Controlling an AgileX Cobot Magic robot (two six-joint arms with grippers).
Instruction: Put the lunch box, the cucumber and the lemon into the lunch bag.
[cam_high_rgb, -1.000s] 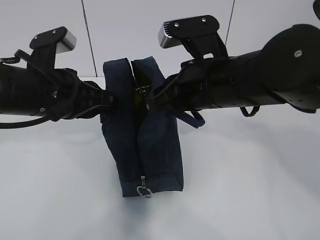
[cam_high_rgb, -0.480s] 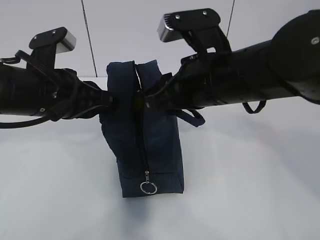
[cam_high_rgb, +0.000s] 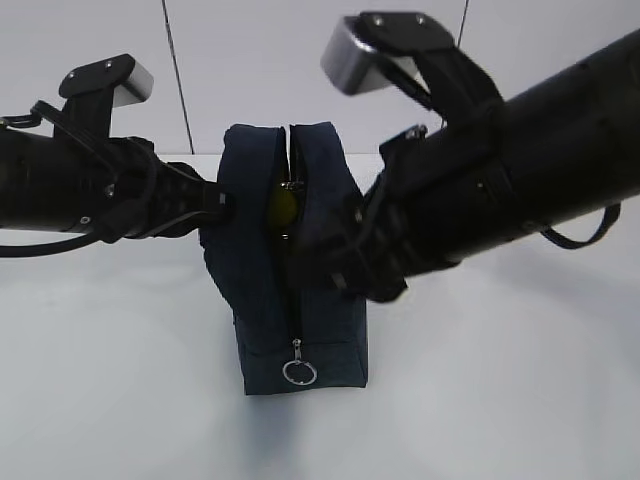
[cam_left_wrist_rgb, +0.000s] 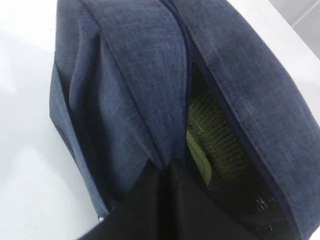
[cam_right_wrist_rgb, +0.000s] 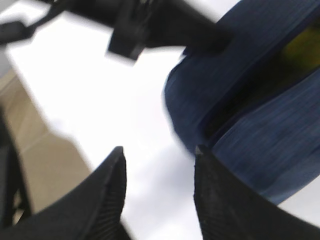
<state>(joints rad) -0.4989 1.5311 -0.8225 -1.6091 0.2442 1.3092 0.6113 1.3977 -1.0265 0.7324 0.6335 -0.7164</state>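
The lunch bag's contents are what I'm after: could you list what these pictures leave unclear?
- Lunch box, cucumber: no view shows them clearly; the lunch bag walls hide its inside.
- Lemon: exterior view, only a yellow sliver through the gap.
- Left gripper: left wrist view, fabric covers it.
- Right wrist view: motion-blurred.

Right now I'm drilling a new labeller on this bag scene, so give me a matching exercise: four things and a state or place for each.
Things:
1. lunch bag
2. right gripper
3. left gripper
4. ring pull

States:
A. open, holding nothing
B. standing on the table, zipper partly open
C. hanging at the bag's near lower end
D. shut on the bag's side

Pairs: 1-B, 2-A, 3-D, 4-C
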